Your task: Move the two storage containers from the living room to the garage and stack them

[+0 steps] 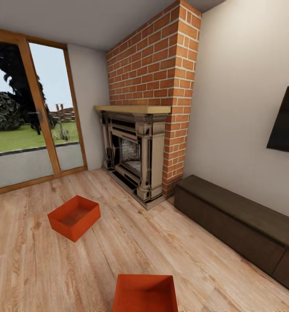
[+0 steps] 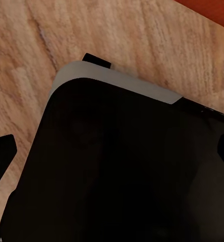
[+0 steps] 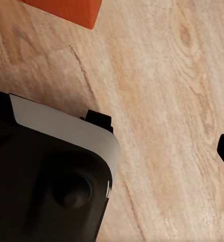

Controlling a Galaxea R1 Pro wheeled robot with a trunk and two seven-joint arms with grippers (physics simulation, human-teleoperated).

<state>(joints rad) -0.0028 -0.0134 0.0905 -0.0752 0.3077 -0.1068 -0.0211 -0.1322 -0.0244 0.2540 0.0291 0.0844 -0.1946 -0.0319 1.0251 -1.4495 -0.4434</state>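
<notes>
No readable writing or logos on anything here. Two orange-red bins sit on the light wood plank floor: one bin at lower left of the head view, open-topped with thin plain walls, turned at an angle; the second bin at bottom center, cut off by the frame edge. They're well apart. Behind them stand an ornate carved fireplace with a wood mantel and a rough red brick column. Wood-framed glass doors fill the upper left, a low dark cabinet runs along the cream wall at right, and a black screen hangs above it. The wrist views show glossy black robot body over the planks and orange corners; can't tell how either gripper's fingers are set.
</notes>
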